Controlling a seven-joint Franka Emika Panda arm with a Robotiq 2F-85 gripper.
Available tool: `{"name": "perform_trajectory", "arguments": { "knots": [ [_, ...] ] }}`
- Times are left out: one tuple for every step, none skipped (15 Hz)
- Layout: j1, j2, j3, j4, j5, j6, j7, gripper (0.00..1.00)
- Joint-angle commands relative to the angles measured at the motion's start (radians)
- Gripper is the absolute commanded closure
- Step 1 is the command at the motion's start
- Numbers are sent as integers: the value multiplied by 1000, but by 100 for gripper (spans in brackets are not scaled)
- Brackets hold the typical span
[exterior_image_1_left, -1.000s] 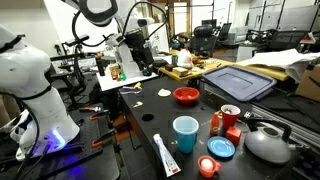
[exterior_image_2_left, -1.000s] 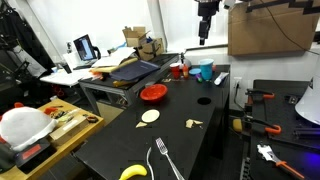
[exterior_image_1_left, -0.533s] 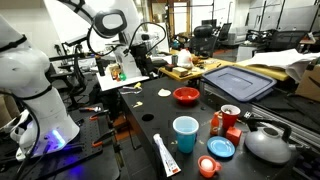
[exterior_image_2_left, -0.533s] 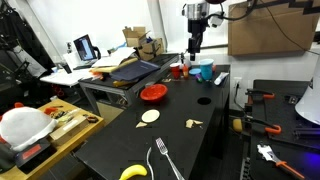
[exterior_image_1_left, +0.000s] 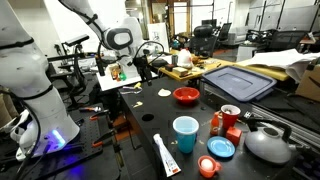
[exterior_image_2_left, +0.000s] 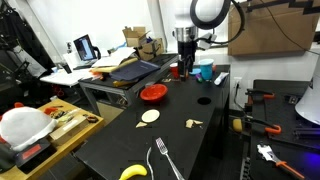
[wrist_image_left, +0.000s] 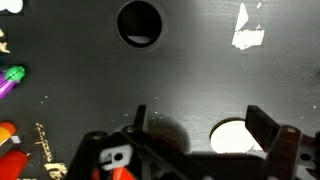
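My gripper (wrist_image_left: 200, 128) is open and empty, hanging above the black table (wrist_image_left: 190, 70). In the wrist view a white round disc (wrist_image_left: 236, 138) lies just inside the right finger. A torn white scrap (wrist_image_left: 247, 27) and a round hole in the table top (wrist_image_left: 140, 22) lie further off. In both exterior views the gripper (exterior_image_1_left: 140, 67) (exterior_image_2_left: 183, 64) hangs over the far part of the table. The disc (exterior_image_2_left: 149, 116) and the scrap (exterior_image_2_left: 194, 124) also show there, beside a red bowl (exterior_image_2_left: 153, 93).
A red bowl (exterior_image_1_left: 186, 95), blue cup (exterior_image_1_left: 185, 132), toothpaste tube (exterior_image_1_left: 165, 155), red containers (exterior_image_1_left: 228, 117) and a grey kettle (exterior_image_1_left: 266, 143) stand on the table. A fork (exterior_image_2_left: 163, 160) and banana (exterior_image_2_left: 132, 172) lie at one end. A cluttered bench (exterior_image_2_left: 125, 70) stands alongside.
The arm has swung down from high above the table, and the gripper now hangs much lower, closer to the table top.
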Motion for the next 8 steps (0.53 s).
{"name": "perform_trajectory", "arguments": {
  "knots": [
    [33, 128, 32, 74, 36, 46, 68, 0],
    [42, 157, 38, 92, 42, 49, 80, 0],
    [53, 184, 45, 111, 50, 49, 93, 0],
    [63, 211, 51, 130, 57, 52, 106, 0],
    [75, 238, 58, 150, 75, 50, 118, 0],
    [87, 263, 65, 167, 88, 51, 129, 0],
    [99, 288, 71, 185, 92, 49, 145, 0],
    [114, 313, 75, 203, 93, 45, 163, 0]
  ]
}}
